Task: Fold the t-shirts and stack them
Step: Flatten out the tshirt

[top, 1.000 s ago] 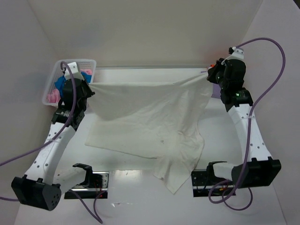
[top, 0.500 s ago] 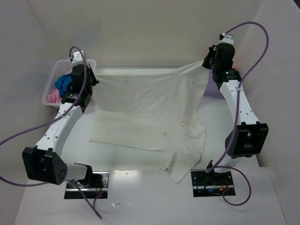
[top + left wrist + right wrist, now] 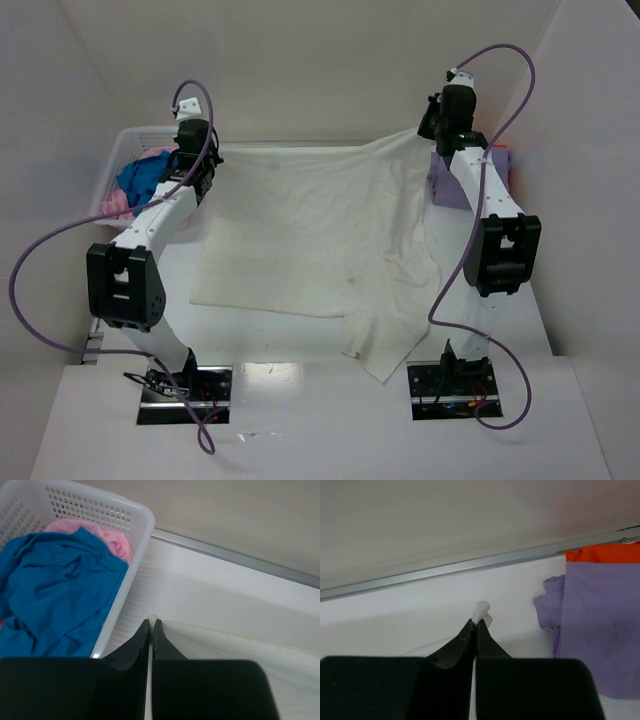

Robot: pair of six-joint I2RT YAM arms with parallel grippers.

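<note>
The large cream-white t-shirt (image 3: pixel 320 230) lies spread across the table, its far edge lifted and stretched between both grippers. My left gripper (image 3: pixel 206 160) is shut on its far left corner, and cloth shows pinched at the tips (image 3: pixel 151 622). My right gripper (image 3: pixel 428 128) is shut on the far right corner, with a nub of white cloth (image 3: pixel 482 609) poking out past the tips (image 3: pixel 475 624). A lavender-purple t-shirt (image 3: pixel 600 625) lies folded on an orange one (image 3: pixel 605 552) at the far right. Blue (image 3: pixel 55 590) and pink (image 3: pixel 112 537) t-shirts sit in the basket.
The white lattice basket (image 3: pixel 125 145) stands at the far left, close beside my left gripper, its rim (image 3: pixel 135 545) just left of the fingers. The back wall and its metal strip (image 3: pixel 470 565) are right ahead of both grippers. A tail of the shirt (image 3: pixel 385 345) reaches toward the right arm's base.
Both arms have reached further toward the back wall, carrying the shirt's corners with them. The whole shirt has slid away from the near edge and lies flatter.
</note>
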